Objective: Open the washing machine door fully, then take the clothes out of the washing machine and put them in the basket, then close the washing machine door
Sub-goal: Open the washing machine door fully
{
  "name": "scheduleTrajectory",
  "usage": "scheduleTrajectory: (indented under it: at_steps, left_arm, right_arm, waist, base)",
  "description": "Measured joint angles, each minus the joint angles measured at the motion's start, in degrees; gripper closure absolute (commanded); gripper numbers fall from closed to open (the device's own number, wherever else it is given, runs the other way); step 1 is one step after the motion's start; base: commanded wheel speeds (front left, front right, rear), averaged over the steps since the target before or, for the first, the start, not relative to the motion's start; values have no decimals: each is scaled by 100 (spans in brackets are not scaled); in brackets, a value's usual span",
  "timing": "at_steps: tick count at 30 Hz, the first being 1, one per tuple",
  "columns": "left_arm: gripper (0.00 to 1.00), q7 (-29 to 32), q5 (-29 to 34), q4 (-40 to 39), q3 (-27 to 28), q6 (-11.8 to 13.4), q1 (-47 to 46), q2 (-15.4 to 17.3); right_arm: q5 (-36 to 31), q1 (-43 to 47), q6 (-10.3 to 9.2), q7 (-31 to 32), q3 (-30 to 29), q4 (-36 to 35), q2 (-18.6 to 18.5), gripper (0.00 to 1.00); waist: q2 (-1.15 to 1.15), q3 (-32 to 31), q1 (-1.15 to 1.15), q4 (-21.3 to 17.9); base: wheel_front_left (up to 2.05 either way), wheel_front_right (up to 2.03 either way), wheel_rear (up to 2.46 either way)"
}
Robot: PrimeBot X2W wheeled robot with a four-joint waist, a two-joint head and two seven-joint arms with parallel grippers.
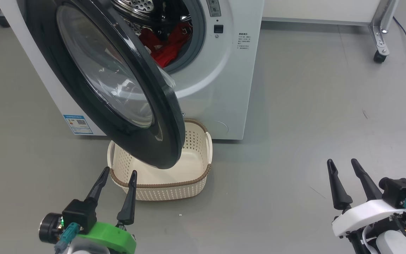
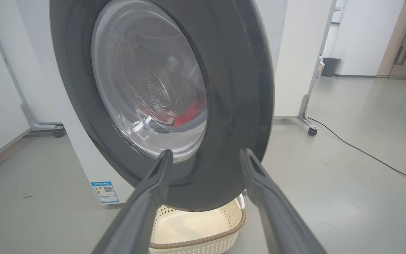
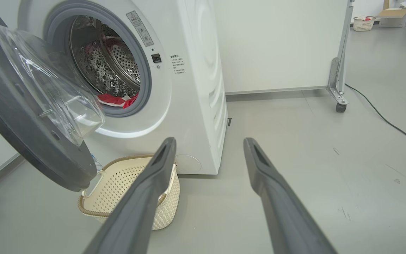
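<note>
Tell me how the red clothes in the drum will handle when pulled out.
The clothes lie crumpled in folds, so probably floppy, draping from a pinch. They look thin, likely light. Bunched together, one grab may drag several out over the gasket.

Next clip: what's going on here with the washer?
Nothing is being handled at this moment. The washing machine door stands partly open on the washing machine, its lower edge hanging over the basket, which looks empty. The red clothes lie in the drum. The left tool and right tool are both open, well above the floor, holding nothing.
</note>
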Motion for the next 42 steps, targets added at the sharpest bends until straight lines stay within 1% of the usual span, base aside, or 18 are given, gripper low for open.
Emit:
scheduleTrajectory:
  at_steps: [25,26,27,37,42]
  left_arm:
    - [0,-1,-9,-5,25,-52,0,-2]
    - [56,0,-30,1,19,-52,0,-2]
    - [100,0,-31,-1,10,-52,0,-2]
    - [100,0,-38,-263,-97,-109,-20,-3]
    - [100,-1,-62,-659,-59,-143,-389,-4]
  right_arm:
    - [-101,-1,1,-66,-25,5,42,0]
    - [-101,-1,1,-73,-25,5,43,0]
    - [-101,-1,1,-73,-25,5,45,0]
    - [-144,-9,3,-74,21,10,121,0]
    - [-160,-23,10,-75,59,43,147,0]
  waist:
    - [0,80,0,-11]
    - [0,85,0,-9]
    - [0,92,0,-8]
    - [0,220,0,-70]
    - [0,297,0,-129]
  base:
    - [0,0,0]
    - [0,0,0]
    - [0,0,0]
    - [0,0,0]
    - [0,0,0]
